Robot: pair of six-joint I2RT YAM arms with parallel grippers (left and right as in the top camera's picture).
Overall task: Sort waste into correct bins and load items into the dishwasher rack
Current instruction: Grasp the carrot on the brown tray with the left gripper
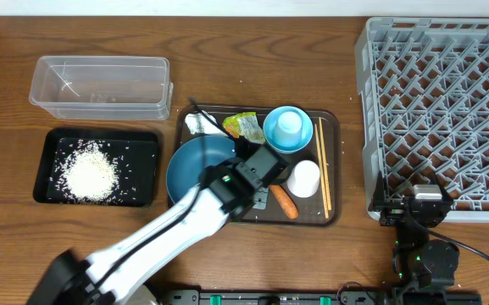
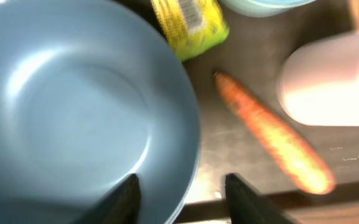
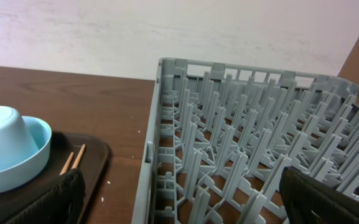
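At the far left of the desk point(image 1: 7, 110), a clear plastic tub point(image 1: 100, 85) stands toward the back; just in front of it lies a black tray point(image 1: 49, 193) holding a heap of white rice grains point(image 1: 87, 174), with loose grains scattered around the heap.

Right of these sits a brown serving tray point(image 1: 312, 212); a dark-blue plate point(image 1: 189, 169) fills its left part. Behind the plate a crumpled white tissue point(image 1: 197, 124) lies beside a green-and-yellow wrapper point(image 1: 246, 125); further right a light-blue cup point(image 1: 288, 125) stands upside down inside a light-blue bowl point(image 1: 271, 137). In front of the bowl is a whitish cup point(image 1: 303, 178); an orange carrot point(image 1: 284, 202) lies slanted near it, apart from the plate; a pair of wooden chopsticks point(image 1: 324, 165) lies along the tray's right edge.

The left arm reaches in from the front edge over the plate. The left gripper point(image 2: 182, 199) is partly spread; one finger is over the plate, the other over the brown tray, and the plate's rim runs between them. It clamps nothing; whether a finger touches the rim I cannot tell.

At the far right stands the grey dishwasher rack point(image 1: 439, 110), its pegs bare. The right gripper point(image 3: 182, 202) hangs over the rack's front left corner, spread wide and empty.
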